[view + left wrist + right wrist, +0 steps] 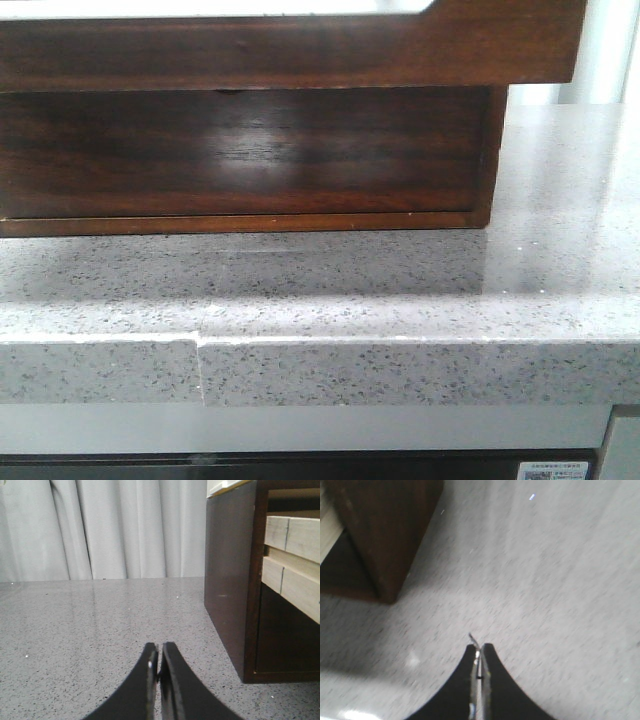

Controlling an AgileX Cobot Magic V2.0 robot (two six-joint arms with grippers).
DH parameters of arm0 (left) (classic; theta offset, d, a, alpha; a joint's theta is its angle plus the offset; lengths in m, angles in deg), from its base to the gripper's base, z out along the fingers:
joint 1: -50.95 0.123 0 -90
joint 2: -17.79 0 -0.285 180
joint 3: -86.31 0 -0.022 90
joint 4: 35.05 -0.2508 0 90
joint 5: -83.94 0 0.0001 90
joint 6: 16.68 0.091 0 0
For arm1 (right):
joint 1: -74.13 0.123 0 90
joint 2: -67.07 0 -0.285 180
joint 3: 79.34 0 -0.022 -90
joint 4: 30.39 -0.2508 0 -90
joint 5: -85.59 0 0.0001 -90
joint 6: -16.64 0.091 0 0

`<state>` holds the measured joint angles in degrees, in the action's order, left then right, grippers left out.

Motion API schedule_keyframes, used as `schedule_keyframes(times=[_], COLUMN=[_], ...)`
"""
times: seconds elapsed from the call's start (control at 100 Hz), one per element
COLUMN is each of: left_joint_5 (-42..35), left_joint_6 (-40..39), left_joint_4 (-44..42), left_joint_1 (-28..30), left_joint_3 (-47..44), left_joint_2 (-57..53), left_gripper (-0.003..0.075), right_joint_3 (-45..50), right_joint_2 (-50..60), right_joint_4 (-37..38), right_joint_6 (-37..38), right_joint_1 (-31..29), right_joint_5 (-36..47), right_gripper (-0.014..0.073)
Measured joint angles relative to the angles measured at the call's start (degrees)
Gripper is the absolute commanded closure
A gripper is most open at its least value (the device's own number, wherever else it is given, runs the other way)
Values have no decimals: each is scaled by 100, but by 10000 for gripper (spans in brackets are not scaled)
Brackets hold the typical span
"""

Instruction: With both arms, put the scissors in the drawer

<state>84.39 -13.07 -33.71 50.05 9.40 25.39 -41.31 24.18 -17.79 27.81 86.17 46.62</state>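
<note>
Speckled grey stone countertop point(420, 300) fills the front view's near edge, with the dark brown glossy wooden drawer point(290, 45) projecting above, toward the back edge. Left gripper point(159, 661) is closed, empty. Right gripper point(479, 661) is pinched on a thin metal blade tip point(474, 641) (presumably the scissors: stiff, slippery, light). Only the wrist views show pale drawer sides.

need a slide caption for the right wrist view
Right gripper shut on a thin metal piece, above the speckled grey countertop, with the dark wooden cabinet corner nearby.
</note>
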Motion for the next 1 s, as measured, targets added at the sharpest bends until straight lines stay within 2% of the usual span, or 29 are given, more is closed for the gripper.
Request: schedule_keyframes(times=[0.13,0.27,0.39,0.56,0.7,1.0], left_joint_5=[0,0,0,0,0,-5], left_joint_6=[0,0,0,0,0,0], left_joint_4=[0,0,0,0,0,0], left_joint_1=[0,0,0,0,0,0], left_joint_3=[0,0,0,0,0,0], left_joint_2=[0,0,0,0,0,0], left_gripper=[741,741,741,741,741,741], right_joint_3=[868,2202,3209,3960,3972,3972], right_joint_2=[839,1816,2521,3218,3543,3571], right_joint_4=[213,275,218,-327,-588,-614], right_joint_6=[0,0,0,0,0,0], right_joint_1=[-395,-901,-1183,-1286,-1297,-1297], right_joint_5=[1186,2550,3253,3540,3558,3569], right_gripper=[662,662,662,662,662,662])
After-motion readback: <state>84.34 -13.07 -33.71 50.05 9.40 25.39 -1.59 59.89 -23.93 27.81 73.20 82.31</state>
